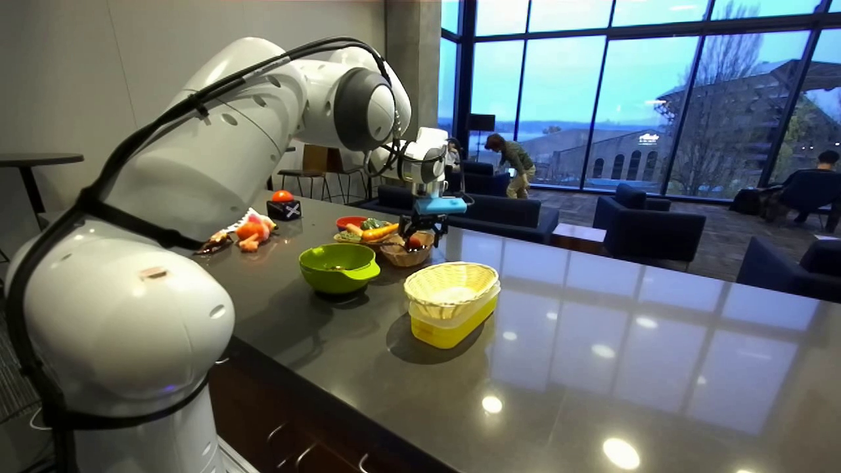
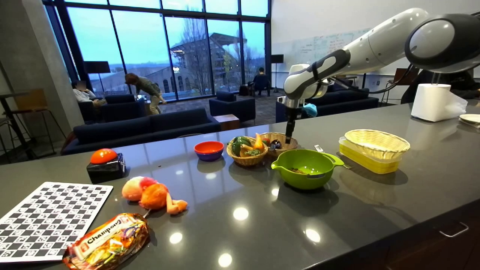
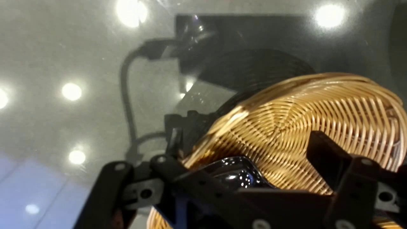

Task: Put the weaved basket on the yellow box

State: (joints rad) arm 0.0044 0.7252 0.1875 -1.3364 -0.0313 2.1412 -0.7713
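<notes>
Clearly, the wrist view tells most about the claw (image 3: 247, 138): its jaws stand wide apart, astride the rim of a tan-brown wicker basket (image 3: 346, 105), one outside the wall and the other over the woven floor; whether either touches, I cannot tell. Both exterior views place this basket on the bench (image 1: 558, 394), under the claw and just beside a second wicker basket (image 2: 247, 162). A paper towel roll (image 2: 429, 101) and a fork (image 2: 318, 148) show in an exterior view alone, and there the Champong packet (image 2: 112, 238) lies with its label readable. A white cross (image 1: 293, 209) on the black button box (image 1: 276, 211) can be made out in an exterior view. As for containers, the tan-brown wicker basket holds a glossy black item (image 3: 237, 171) and, as both exterior views show, a small red round thing (image 1: 414, 244). The second wicker basket is heaped with green and orange vegetables (image 2: 247, 148). Just beside it stands a small bowl (image 2: 209, 155), red within and purple without. The lime-green spouted bowl (image 2: 307, 182) has brown bits (image 2: 299, 171) at its bottom. Near that bowl but apart from it, a pale wicker basket (image 1: 453, 282) sits on top of the yellow box (image 1: 447, 334); how far it sinks in, I cannot tell, and the box's inside is hidden beneath it
</notes>
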